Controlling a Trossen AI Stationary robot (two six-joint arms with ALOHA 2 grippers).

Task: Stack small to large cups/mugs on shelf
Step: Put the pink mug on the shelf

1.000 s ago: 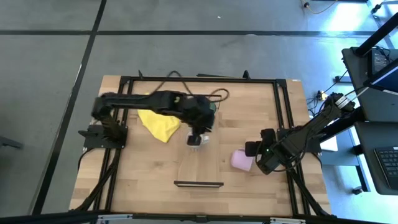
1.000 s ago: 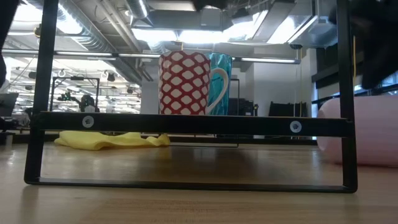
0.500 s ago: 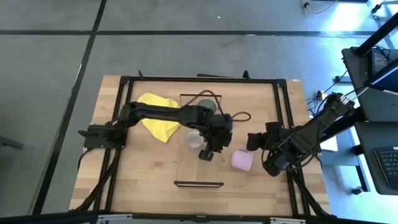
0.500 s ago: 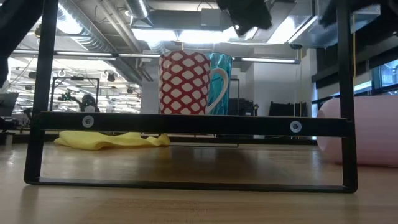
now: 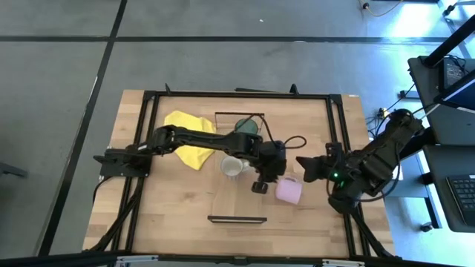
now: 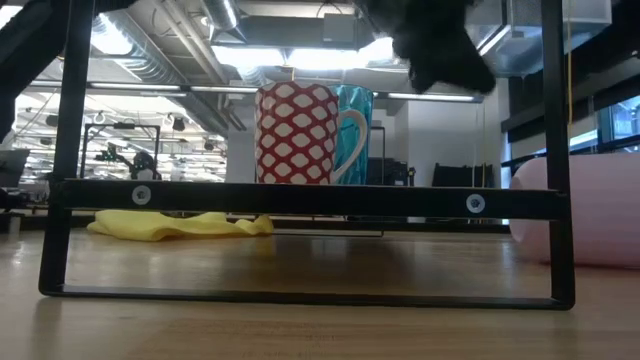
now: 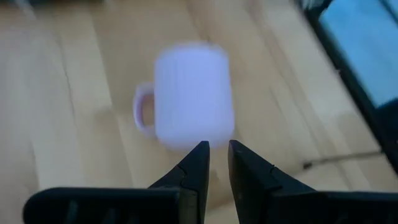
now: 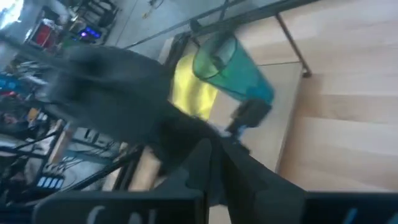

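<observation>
The white mug with a red pattern stands upright on the light-wood shelf board; the low view shows it too. The teal tumbler stands behind it on the board. The pink mug lies on its side on the table to the right of the shelf. My left gripper hovers just left of the pink mug, its fingers apart by a narrow gap and empty. My right gripper is shut and empty, above the table to the right of the pink mug.
A yellow cloth lies at the far left of the table. The black table frame rails run along the sides. The shelf's dark end pieces stand at its near and far ends. Bare wood shows near the front edge.
My left gripper has left the white mug, which stays upright on the shelf, and has gone toward the table's right and near edges to the pink mug. My right arm has drawn back a little toward the right edge.
</observation>
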